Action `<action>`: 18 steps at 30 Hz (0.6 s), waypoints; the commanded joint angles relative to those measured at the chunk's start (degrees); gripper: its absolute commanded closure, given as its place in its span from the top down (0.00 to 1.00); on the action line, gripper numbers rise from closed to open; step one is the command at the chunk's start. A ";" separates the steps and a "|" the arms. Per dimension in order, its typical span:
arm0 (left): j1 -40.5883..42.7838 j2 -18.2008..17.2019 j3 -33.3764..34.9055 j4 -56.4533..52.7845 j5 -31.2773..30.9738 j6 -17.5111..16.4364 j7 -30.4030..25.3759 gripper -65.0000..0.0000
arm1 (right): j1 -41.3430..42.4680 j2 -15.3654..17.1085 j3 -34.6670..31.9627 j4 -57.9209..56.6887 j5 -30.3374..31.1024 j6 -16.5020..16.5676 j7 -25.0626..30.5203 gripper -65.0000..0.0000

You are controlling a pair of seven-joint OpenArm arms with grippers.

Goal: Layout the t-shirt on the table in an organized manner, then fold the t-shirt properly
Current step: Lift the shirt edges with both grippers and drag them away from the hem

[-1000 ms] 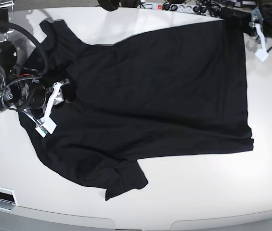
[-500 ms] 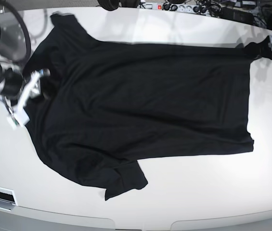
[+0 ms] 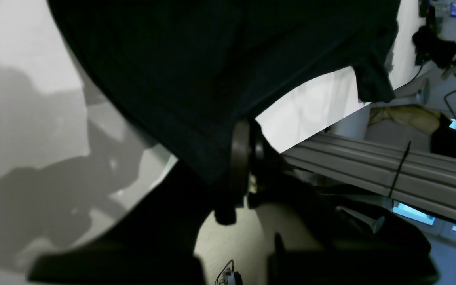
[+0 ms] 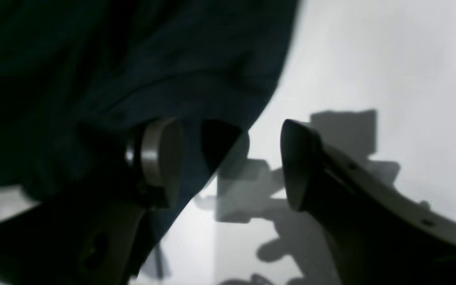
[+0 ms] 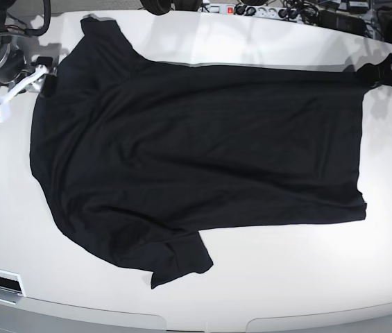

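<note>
The black t-shirt [image 5: 202,152] lies spread across the white table [image 5: 286,277], with one sleeve bunched at the front [image 5: 182,260]. My left gripper [image 5: 384,73] is at the far right edge, shut on the shirt's hem corner. In the left wrist view its fingers [image 3: 239,158] are pinched on the cloth [image 3: 196,71]. My right gripper [image 5: 43,75] is at the far left, by the shirt's shoulder. In the right wrist view its jaws stand wide apart [image 4: 228,162]. The cloth edge [image 4: 133,59] hangs beside one pad [image 4: 160,158].
A power strip and cables [image 5: 251,10] lie along the table's far edge. A dark round object [image 5: 161,5] sits at the far edge. The table's front rim [image 5: 202,322] runs below the shirt. Grey rails [image 3: 390,166] show beyond the table.
My right gripper has moved away and leftward, its jaws open. My left gripper pulled the hem corner to the right edge. The shirt now lies stretched out flatter.
</note>
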 commanded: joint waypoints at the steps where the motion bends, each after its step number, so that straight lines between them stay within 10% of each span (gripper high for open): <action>1: -0.26 -1.81 -0.59 0.61 -0.97 -0.30 0.04 0.00 | 0.48 0.59 0.26 -0.31 0.57 -0.66 1.25 0.63; 10: -0.26 -2.67 -0.59 0.61 -0.97 -0.30 0.04 0.00 | 10.86 0.68 3.52 -18.97 1.25 -1.11 1.79 0.63; 18: -0.22 -4.28 -0.59 0.61 -0.97 -0.30 0.04 0.00 | 12.13 1.16 8.28 -20.76 9.44 5.66 -1.92 0.63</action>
